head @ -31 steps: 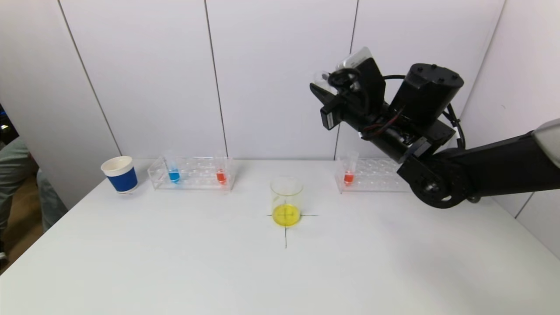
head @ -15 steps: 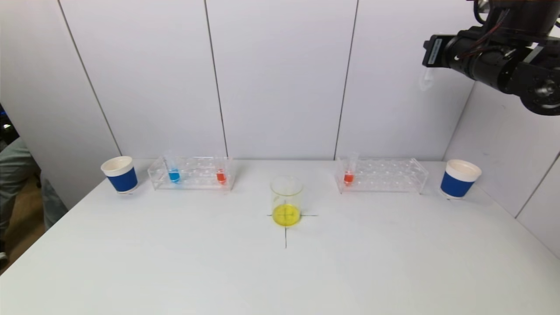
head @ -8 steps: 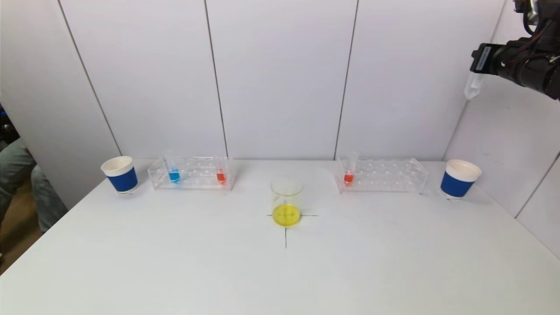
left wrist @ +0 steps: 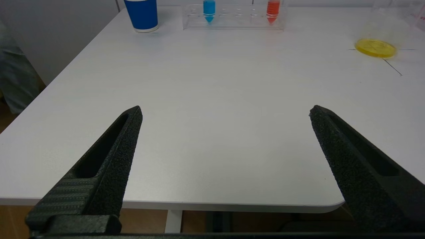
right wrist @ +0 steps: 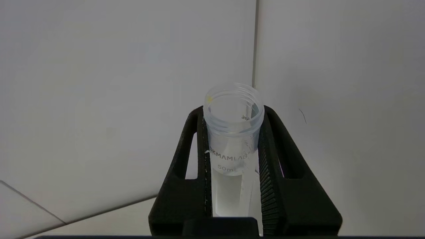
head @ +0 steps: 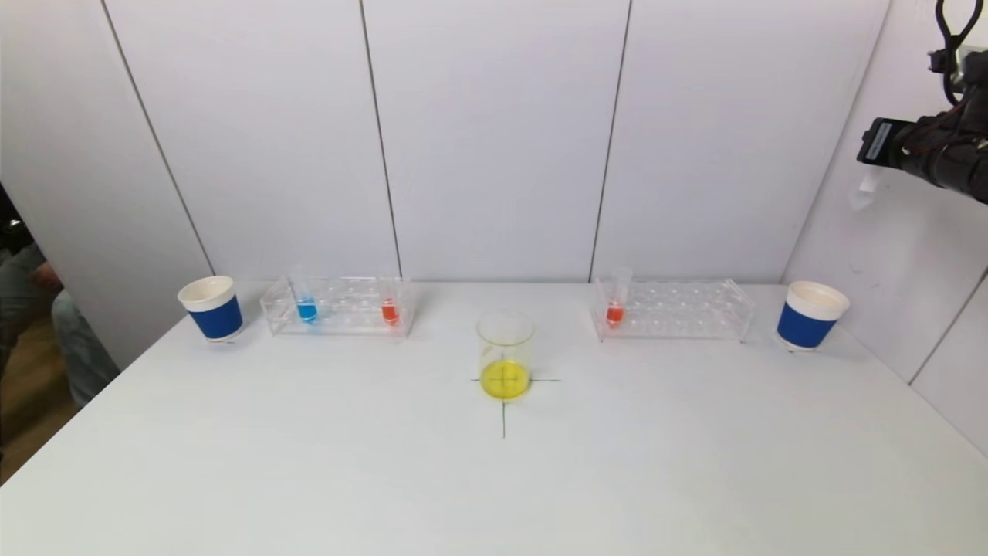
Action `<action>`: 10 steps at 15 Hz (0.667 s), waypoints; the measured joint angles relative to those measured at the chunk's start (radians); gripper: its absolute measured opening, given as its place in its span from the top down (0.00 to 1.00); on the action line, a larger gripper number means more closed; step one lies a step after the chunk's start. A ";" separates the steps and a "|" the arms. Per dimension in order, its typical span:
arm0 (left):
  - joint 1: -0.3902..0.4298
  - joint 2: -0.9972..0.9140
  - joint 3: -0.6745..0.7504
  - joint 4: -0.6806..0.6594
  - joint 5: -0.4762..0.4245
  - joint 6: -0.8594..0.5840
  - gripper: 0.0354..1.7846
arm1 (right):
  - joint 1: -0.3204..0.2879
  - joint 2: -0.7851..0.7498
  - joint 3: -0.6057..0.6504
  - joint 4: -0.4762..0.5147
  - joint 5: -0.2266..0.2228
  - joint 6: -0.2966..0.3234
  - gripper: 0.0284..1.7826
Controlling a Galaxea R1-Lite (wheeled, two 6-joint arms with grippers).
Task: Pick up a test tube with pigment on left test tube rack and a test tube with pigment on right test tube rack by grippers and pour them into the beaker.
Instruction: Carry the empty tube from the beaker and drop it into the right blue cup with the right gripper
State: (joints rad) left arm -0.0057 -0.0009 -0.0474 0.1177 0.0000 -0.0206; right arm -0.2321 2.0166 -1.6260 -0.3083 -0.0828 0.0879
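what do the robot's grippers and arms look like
Both grippers, left and right, have matte black, wedge-shaped fingers with a grainy texture, ribbed inner faces and long slot cutouts. The right arm is black, with looping black cables and a small white label.

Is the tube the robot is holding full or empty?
Empty. The tube clamped in the right end effector looks clear all the way down, with only a tiny yellow speck at its rim.

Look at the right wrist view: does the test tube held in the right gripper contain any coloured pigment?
No: the test tube clamped in the right gripper looks clear and empty.
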 joint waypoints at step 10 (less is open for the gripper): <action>0.000 0.000 0.000 0.000 0.000 0.000 0.01 | -0.012 0.073 0.177 -0.167 0.001 0.002 0.75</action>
State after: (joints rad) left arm -0.0062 -0.0009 -0.0474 0.1177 0.0000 -0.0211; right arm -0.2443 2.0894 -1.4485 -0.4753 -0.0821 0.0898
